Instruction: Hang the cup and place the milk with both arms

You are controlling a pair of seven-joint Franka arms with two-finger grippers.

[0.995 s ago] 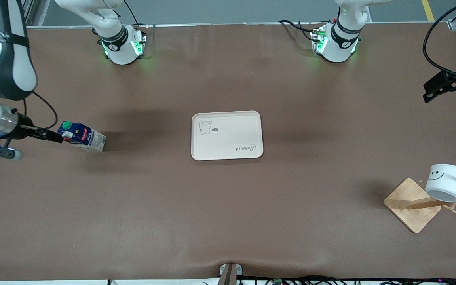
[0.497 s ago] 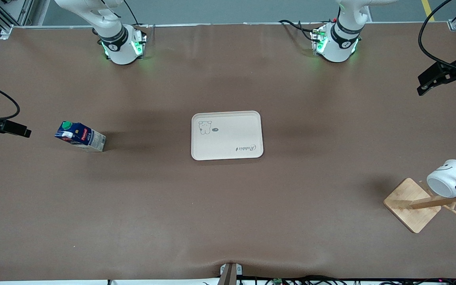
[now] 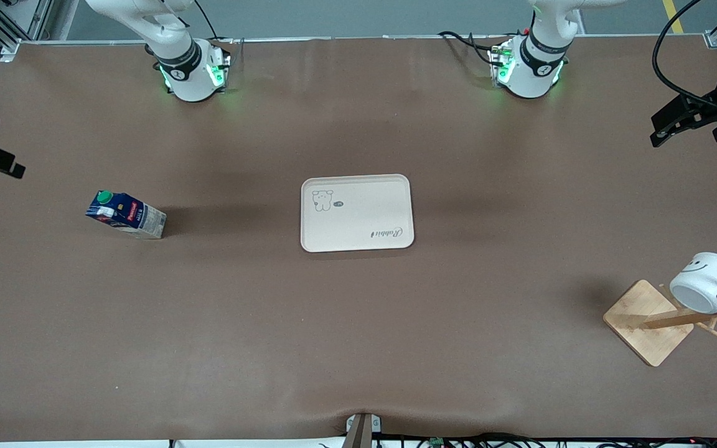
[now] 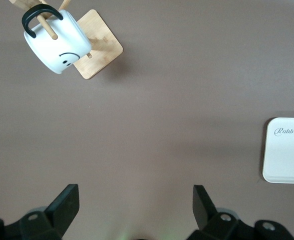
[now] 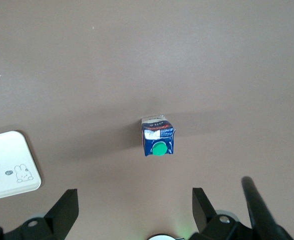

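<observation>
The cup (image 3: 704,282), a smooth white round mug with a black handle and a black smiley face, hangs by its handle on a peg of the wooden rack (image 3: 651,322) near the left arm's end of the table, tilted with its mouth facing down and away from the front camera. Since a second ago it has tipped and swung a little on the peg, so the face now shows only along its upper edge. The rack has a flat square bamboo base, a slanted post and thin round pegs.

The milk (image 3: 124,214) is a small dark blue rectangular carton with a green round cap, a red and white label and a pale base. It stands upright on the brown table (image 3: 358,348) toward the right arm's end, in the same place as before, well apart from the tray (image 3: 356,212).

The right gripper (image 5: 134,210), which a second ago was right beside the carton, has pulled away and risen; it now hangs above the carton with its jaws spread wide and nothing between them. The left gripper (image 4: 135,205) is still up over the table's edge at its own end, jaws spread and holding nothing.

The tray, a pale cream rounded rectangle with a raised rim and a small rabbit drawing, lies mid-table with nothing on it.
</observation>
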